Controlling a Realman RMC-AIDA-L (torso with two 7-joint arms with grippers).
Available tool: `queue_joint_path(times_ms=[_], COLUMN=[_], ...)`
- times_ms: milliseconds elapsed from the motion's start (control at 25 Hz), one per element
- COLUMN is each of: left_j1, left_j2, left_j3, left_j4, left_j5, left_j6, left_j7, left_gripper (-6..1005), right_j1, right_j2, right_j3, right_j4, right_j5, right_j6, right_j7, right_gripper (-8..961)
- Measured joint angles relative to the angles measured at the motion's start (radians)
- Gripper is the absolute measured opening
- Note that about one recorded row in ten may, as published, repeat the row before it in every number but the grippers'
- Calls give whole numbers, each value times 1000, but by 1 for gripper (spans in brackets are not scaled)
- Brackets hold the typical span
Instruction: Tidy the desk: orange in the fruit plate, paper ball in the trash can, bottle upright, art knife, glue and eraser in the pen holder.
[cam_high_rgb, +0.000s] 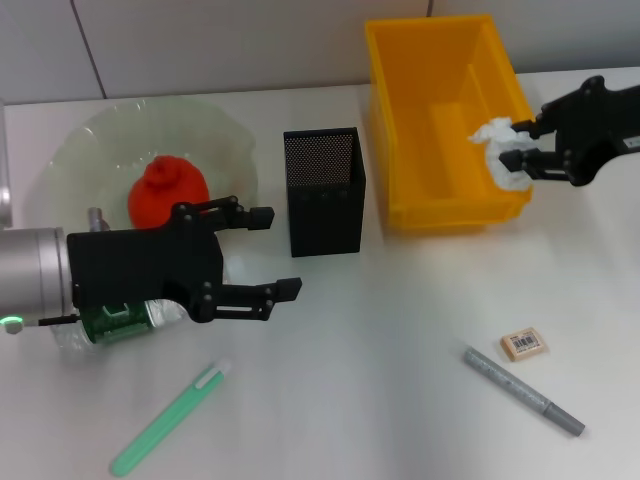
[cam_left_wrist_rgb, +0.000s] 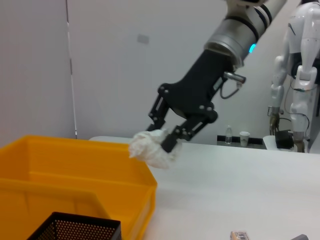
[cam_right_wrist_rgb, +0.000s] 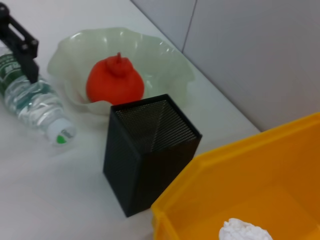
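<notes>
surface: white desk (cam_high_rgb: 400, 330), grey panelled wall behind it.
paper ball: crumpled white wad (cam_high_rgb: 503, 152), pinched in the right gripper (cam_high_rgb: 515, 152), at the trash can's right rim, partly over the inside.
paper ball look: loose, creased, irregular; bulges out either side of the fingers (cam_left_wrist_rgb: 168, 143); probably light and springy.
trash can: yellow open bin (cam_high_rgb: 440, 190), nothing visible inside.
right gripper: fingers clamped on the paper ball, arm reaching in from the right.
step in hand: drop the paper ball in the trash can.
how to do it well: carry the wad further in past the rim before letting go; it sits close to the wall now and could snag or bounce out. Open wide, as paper may cling to a finger.
left gripper: fingers apart, holding nothing (cam_high_rgb: 262, 253), hovering just beside the bottle (cam_high_rgb: 115, 325).
bottle: clear, green label, lying on its side by the fruit plate (cam_high_rgb: 75, 150); not yet upright.
orange: already in the fruit plate (cam_high_rgb: 167, 192).
pen holder: black mesh box (cam_high_rgb: 323, 195), between plate and bin.
left to place: eraser (cam_high_rgb: 524, 344), green art knife, grey glue stick, all loose on the near desk.
</notes>
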Motion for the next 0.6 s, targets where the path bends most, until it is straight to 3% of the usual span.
queue_joint_path(times_ms=[200,440,600], left_j1=[-16,-23,-23], left_j2=[0,0,0], left_j3=[22,23,23], left_j4=[-15,-21,-21], left_j5=[0,0,0], left_j6=[-20,-24,-26], left_j7=[0,1,1], left_gripper=[861,860,860], right_j1=[20,57,69], right_j2=[-3,-33,-37], right_j3=[0,-2,-7], right_j4=[40,139,180], right_j5=[-1,-7,-8], right_j6=[57,147,188], right_j7=[-1,-2,-18], right_gripper=[314,313,314])
